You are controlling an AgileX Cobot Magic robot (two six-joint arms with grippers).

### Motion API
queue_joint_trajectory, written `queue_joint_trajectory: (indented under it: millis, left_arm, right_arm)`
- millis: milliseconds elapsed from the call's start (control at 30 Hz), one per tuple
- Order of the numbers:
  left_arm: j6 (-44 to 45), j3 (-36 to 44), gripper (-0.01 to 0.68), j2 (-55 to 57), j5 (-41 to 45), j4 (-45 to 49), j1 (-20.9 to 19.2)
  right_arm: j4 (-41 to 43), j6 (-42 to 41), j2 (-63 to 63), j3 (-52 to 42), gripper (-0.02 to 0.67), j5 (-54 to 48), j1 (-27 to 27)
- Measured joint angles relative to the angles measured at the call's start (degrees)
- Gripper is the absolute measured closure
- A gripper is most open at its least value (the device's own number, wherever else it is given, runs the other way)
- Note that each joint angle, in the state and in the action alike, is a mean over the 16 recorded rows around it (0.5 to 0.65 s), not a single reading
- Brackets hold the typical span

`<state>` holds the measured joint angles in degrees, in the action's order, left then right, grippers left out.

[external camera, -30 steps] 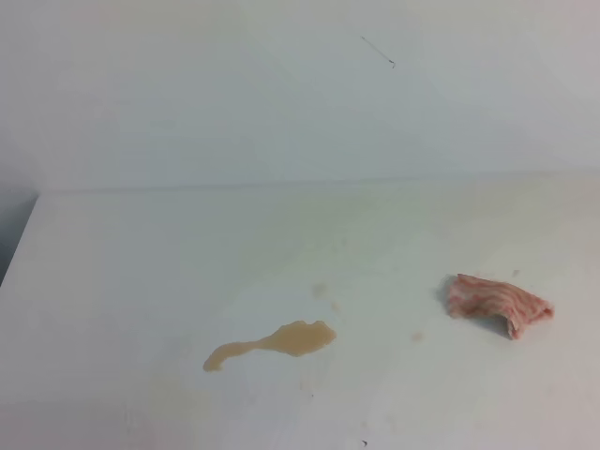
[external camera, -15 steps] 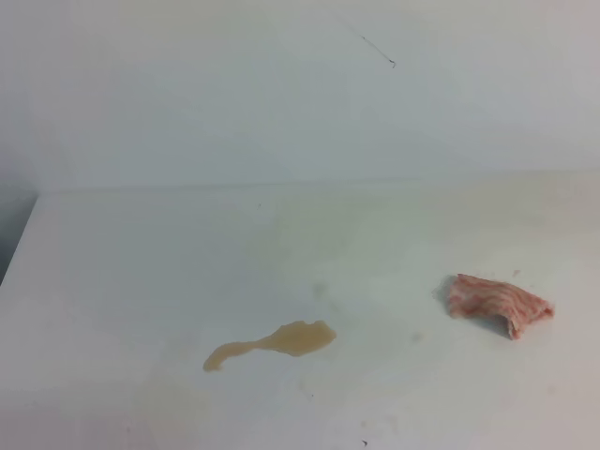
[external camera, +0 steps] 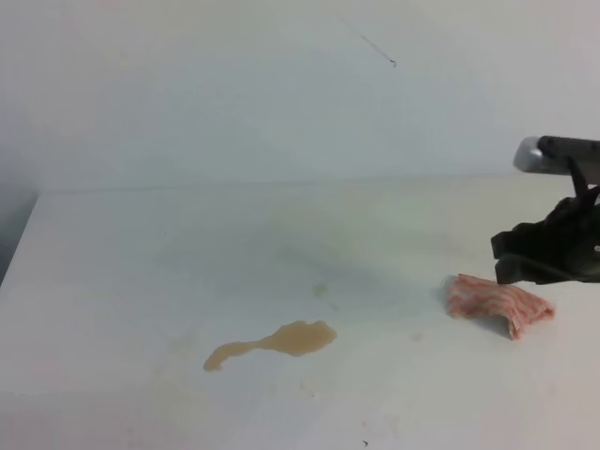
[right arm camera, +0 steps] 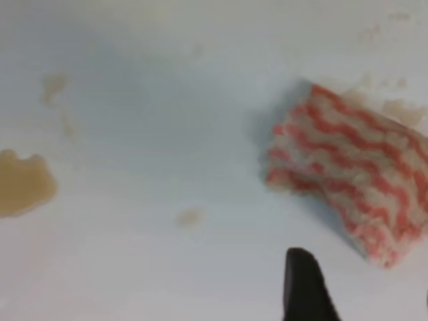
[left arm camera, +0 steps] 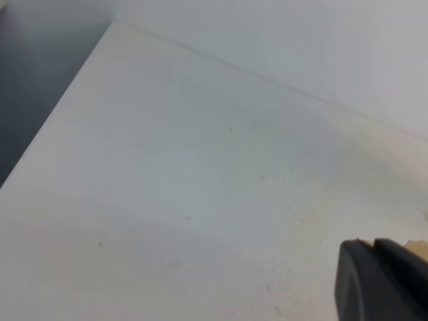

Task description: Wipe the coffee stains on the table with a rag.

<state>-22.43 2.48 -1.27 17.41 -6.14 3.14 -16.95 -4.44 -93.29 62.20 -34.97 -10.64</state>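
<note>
The coffee stains lie unwiped on the white table, a tan puddle with a thin tail and a few faint specks nearby. The rag sits crumpled well to their right, not yet picked up. The right gripper hovers just above it, whether spread or closed I cannot tell; the wiping all remains.

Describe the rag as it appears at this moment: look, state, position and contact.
The rag is a small soft cloth with pink and white wavy stripes, crumpled into a lumpy, roughly oblong bundle, one end folded under. It lies on the white table, well to the right of the tan coffee puddle and apart from it. In the high view the right hand hangs just behind and above it; no contact shows. In the right wrist view a dark fingertip sits short of the cloth. It looks dry and unstained.
</note>
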Motion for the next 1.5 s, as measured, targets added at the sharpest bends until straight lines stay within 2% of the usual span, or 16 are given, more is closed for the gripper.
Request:
queue_joint_trajectory:
  millis: [167, 267, 567, 700, 800, 1000, 1200, 1500]
  left_arm:
    - [0.0, 0.0, 0.672, -0.2, 0.0, 0.0, 0.0]
    - [0.0, 0.0, 0.672, -0.3, 0.0, 0.0, 0.0]
    - [0.0, 0.0, 0.672, -0.5, -0.1, 0.0, 0.0]
    - [0.0, 0.0, 0.672, -0.5, -0.1, 0.0, 0.0]
    - [0.0, 0.0, 0.672, -0.5, -0.1, 0.0, 0.0]
    - [0.0, 0.0, 0.672, -0.5, -0.2, 0.0, 0.0]
    - [0.0, 0.0, 0.672, -0.5, -0.2, 0.1, 0.0]
    - [0.1, 0.0, 0.672, -0.5, -0.2, 0.1, 0.0]
  right_arm:
    - [5.1, 5.8, -7.0, 1.6, 0.279, 2.6, -1.5]
    - [7.3, 8.5, -10.5, 2.6, 0.311, 2.6, -1.8]
    - [7.9, 9.4, -15.4, 5.1, 0.519, -0.1, -1.9]
    - [5.5, 7.0, -15.4, 7.1, 0.607, -2.4, -1.9]
    - [1.5, 3.3, -15.0, 9.1, 0.646, -4.3, -2.2]
    - [-10.5, -7.2, -14.1, 13.7, 0.649, -7.9, -4.1]
    - [-21.0, -15.5, -14.2, 16.6, 0.649, -7.1, -8.0]
    - [-26.6, -16.3, -18.9, 17.2, 0.649, -1.0, -13.9]
